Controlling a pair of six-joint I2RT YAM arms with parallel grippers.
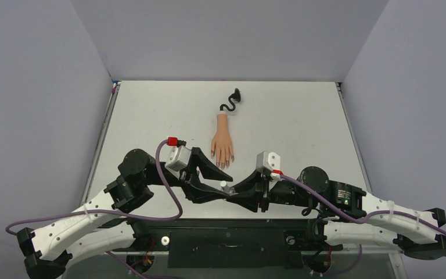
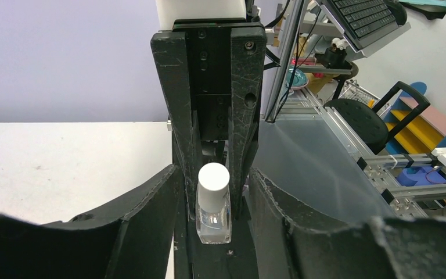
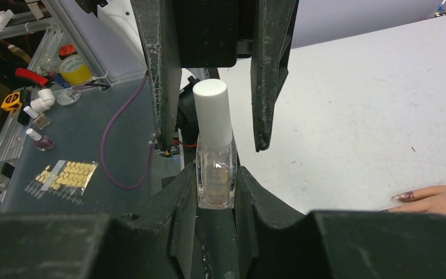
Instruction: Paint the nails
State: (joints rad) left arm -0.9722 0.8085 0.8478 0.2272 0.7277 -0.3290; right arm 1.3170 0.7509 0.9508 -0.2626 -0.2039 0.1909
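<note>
The peach mannequin hand lies on the white table, fingers towards me, its curly black stem behind it. Its dark nails are tiny; one nail shows at the right edge of the right wrist view. A small clear polish bottle with a white cap is held upright in the air between my grippers. My right gripper is shut on the bottle's glass body. My left gripper is open, its fingers flanking the cap with gaps on both sides.
Both arms meet near the table's front edge. Grey walls enclose the table at left, right and back. Beyond the front edge lie a purple cable, spare polish bottles and a sheet of yellow nail tips.
</note>
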